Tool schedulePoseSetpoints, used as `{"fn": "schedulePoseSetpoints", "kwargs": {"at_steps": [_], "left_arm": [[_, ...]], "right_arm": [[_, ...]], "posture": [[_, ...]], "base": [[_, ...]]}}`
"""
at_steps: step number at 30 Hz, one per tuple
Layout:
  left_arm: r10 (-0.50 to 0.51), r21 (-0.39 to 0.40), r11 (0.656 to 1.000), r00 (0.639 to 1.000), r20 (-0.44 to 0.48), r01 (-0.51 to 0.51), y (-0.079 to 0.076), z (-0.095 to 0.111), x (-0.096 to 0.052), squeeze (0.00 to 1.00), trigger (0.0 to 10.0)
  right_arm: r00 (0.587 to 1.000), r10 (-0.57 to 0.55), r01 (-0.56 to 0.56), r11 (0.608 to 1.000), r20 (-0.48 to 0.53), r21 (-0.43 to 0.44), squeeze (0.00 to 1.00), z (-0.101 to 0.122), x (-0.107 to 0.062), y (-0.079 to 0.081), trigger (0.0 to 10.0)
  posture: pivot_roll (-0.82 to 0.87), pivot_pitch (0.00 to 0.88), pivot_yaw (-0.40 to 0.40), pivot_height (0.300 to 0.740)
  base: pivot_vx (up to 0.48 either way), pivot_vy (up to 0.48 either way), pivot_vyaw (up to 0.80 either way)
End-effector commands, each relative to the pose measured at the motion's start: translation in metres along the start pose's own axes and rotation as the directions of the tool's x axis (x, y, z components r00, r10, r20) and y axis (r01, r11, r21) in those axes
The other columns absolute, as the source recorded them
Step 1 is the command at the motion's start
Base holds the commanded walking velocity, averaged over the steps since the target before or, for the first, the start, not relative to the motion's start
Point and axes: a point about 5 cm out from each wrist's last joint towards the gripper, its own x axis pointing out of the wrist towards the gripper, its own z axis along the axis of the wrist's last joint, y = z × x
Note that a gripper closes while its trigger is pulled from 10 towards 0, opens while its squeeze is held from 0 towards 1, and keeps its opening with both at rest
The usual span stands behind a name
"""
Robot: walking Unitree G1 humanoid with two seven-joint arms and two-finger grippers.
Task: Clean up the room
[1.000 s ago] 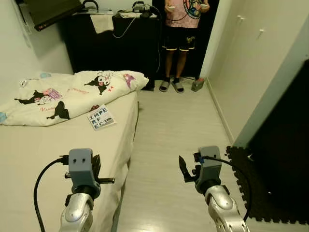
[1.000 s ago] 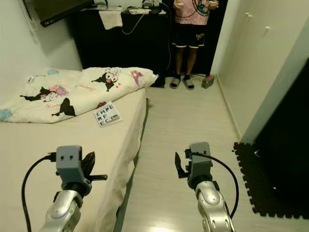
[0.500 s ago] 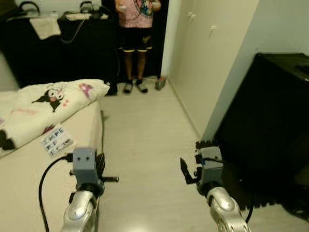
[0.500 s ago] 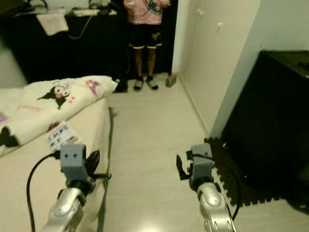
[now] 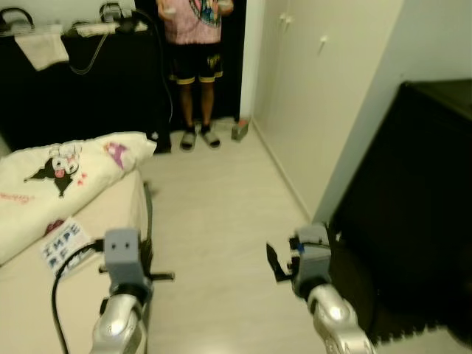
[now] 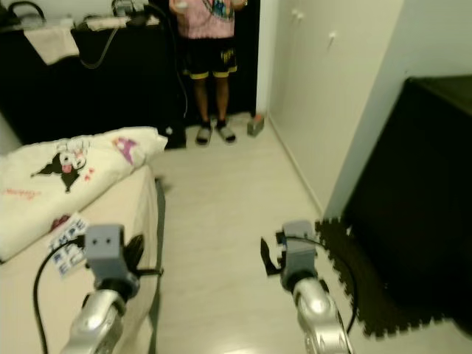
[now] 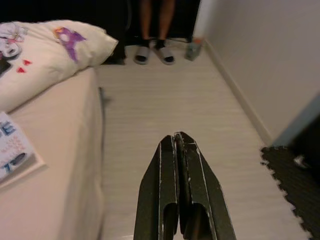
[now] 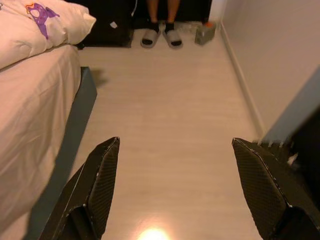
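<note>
A white book (image 5: 63, 247) with dark lettering lies on the bare mattress of the bed (image 6: 29, 295) at my left, below a rumpled cartoon-print duvet (image 5: 59, 173). My left gripper (image 5: 166, 276) is held out low beside the bed's edge; its fingers (image 7: 175, 165) are pressed together with nothing between them. My right gripper (image 8: 175, 145) stands wide open over the pale wood floor, empty, with its black fingers (image 5: 273, 263) in front of my right wrist. A small grey box (image 5: 240, 130) sits on the floor by the far wall.
A person (image 5: 192, 44) in sandals stands at the far end by a black dresser (image 5: 81, 81). White wardrobe doors (image 5: 310, 88) line the right wall. A tall black cabinet (image 5: 413, 206) and a black foam mat (image 6: 361, 295) are close on my right. The floor lane runs between bed and wall.
The camera has swung to the right: the bed slid toward the left edge and the black cabinet came into view. Both arms hold the same pose.
</note>
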Motion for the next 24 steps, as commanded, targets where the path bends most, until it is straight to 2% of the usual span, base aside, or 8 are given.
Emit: {"fn": "schedulePoseSetpoints", "kwargs": {"at_steps": [1, 24], "left_arm": [[0.018, -0.008, 1.000, 1.000, -0.022, -0.018, 0.0047, -0.0038, -0.0018, 0.00, 10.0], [0.023, -0.031, 0.999, 0.999, -0.028, -0.024, 0.0058, -0.0038, -0.0026, 0.00, 10.0]], "right_arm": [[1.000, 0.014, -0.014, 1.000, -0.010, 0.004, 0.00, -0.0032, -0.0009, 0.0069, 10.0], [1.000, 0.013, -0.013, 1.000, -0.015, 0.000, 0.00, -0.0039, -0.0004, 0.0070, 10.0]], "posture": [[-0.04, 0.063, -0.035, 0.740], [-0.04, 0.068, -0.036, 0.740]], "base": [[0.390, 0.000, 0.00], [0.388, 0.000, 0.00]]}}
